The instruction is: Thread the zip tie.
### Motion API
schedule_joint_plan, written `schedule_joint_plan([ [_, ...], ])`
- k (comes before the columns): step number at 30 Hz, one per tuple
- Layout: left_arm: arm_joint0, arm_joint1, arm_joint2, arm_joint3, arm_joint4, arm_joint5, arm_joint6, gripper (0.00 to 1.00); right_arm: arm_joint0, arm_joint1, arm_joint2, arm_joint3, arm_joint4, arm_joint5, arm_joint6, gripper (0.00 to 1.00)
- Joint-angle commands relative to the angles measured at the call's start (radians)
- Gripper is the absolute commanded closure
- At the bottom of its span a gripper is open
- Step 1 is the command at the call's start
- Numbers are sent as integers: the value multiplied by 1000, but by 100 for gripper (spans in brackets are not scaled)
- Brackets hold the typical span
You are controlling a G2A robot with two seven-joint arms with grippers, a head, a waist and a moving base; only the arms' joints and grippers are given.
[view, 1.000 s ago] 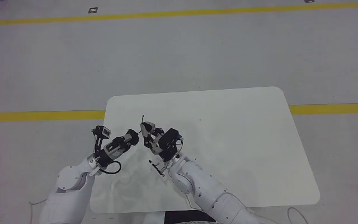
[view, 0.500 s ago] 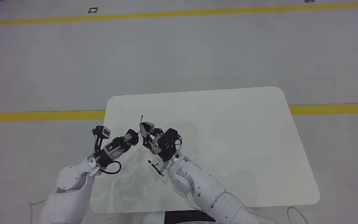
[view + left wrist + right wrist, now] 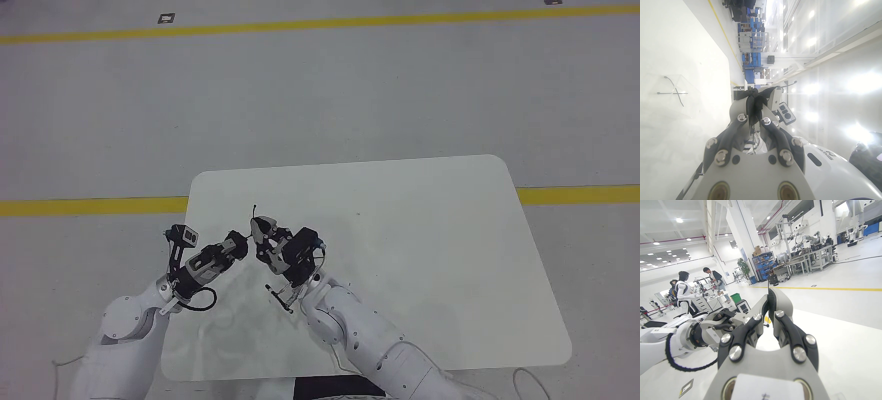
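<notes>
Currently the right gripper is clamped on the zip tie near the tabletop's left edge. The left gripper is closed, contents unclear. Threading is judged incomplete.

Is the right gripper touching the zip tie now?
Touching. In the right wrist view the right gripper has its jaws shut on the zip tie, whose black strap pokes out past them.

Top camera looks down on the table from afar; both wrist cameras look out sideways above it.
</notes>
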Motion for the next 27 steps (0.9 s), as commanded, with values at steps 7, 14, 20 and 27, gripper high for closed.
schedule_joint_plan([
  [7,0,0,0,0,0,0,0,100,-6,1,4,-6,-3,0,-8,100],
  [14,0,0,0,0,0,0,0,100,-11,3,5,-8,-7,-4,-1,100],
  [20,0,0,0,0,0,0,0,100,-10,2,4,-2,-4,-3,-1,100],
  [27,0,0,0,0,0,0,0,100,-7,0,3,-4,-4,-1,-7,100],
])
